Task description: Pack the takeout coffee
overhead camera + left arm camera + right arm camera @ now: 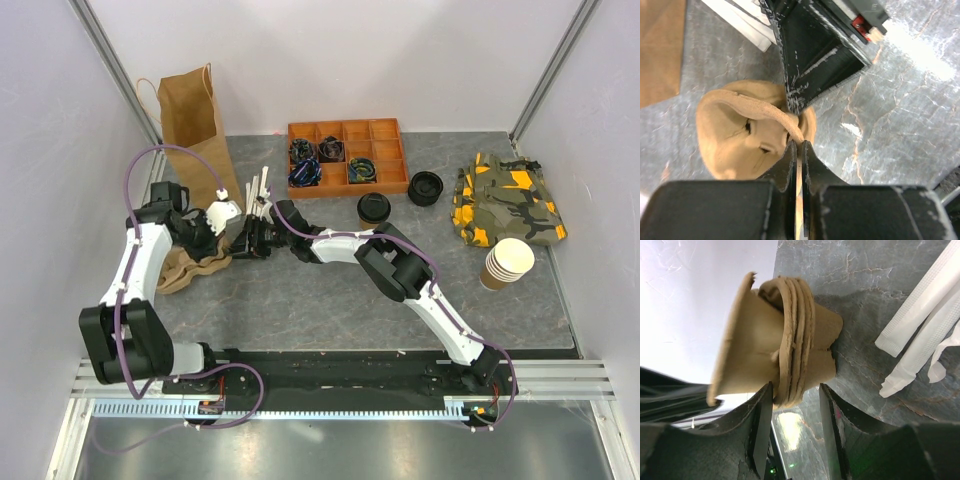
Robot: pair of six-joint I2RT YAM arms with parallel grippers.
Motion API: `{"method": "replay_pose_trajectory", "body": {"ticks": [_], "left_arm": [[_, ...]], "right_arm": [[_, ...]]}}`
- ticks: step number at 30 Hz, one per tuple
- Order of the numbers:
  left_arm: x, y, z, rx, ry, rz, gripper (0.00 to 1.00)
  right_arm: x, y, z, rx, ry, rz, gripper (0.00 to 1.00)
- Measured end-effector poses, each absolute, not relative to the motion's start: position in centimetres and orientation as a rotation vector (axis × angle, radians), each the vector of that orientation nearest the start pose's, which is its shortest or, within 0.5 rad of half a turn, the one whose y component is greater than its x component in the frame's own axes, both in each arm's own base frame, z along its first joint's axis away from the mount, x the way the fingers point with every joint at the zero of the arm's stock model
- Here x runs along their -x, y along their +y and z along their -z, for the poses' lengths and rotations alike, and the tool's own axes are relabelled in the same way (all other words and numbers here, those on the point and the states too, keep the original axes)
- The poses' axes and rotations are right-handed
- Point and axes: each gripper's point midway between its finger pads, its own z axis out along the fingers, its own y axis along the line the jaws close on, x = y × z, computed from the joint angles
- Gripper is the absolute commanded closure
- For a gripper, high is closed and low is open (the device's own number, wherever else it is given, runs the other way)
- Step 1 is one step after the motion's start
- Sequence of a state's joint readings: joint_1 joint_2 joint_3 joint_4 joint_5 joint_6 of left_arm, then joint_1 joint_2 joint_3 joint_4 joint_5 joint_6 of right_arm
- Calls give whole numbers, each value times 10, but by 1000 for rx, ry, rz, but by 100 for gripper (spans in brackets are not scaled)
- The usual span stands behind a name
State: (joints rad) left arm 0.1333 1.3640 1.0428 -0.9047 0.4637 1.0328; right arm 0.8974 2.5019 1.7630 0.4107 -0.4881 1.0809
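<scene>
The takeout coffee (374, 208), a tan cup with a black lid, stands on the table just in front of the orange tray, apart from both grippers. Both grippers meet at a stack of tan moulded-pulp cup carriers (188, 268) at the left. My left gripper (797, 144) is shut on the raised rim of the top carrier (735, 125). My right gripper (795, 387) is open, with the stack's layered edge (792, 340) between its jaws. The stack rests against the left finger, and there is a gap to the right finger.
A brown paper bag (185, 105) stands at the back left. Wrapped white straws (925, 335) lie beside the carriers. The orange compartment tray (385, 182), loose black lids (425, 187), a camouflage cloth (505, 200) and nested tan cups (507, 263) sit further right.
</scene>
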Motion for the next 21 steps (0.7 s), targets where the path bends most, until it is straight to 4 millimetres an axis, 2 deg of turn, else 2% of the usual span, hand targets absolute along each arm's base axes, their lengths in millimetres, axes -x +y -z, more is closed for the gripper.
{"method": "replay_pose_trajectory", "body": {"ticks": [6, 21], "left_arm": [[-279, -6, -135, -1220, 2258, 203, 98], [-286, -5, -184, -1205, 2151, 98, 98]], "right_arm": [[-312, 579, -64, 201, 2300, -1675, 50], [-309, 581, -64, 200, 2299, -1673, 49]]}}
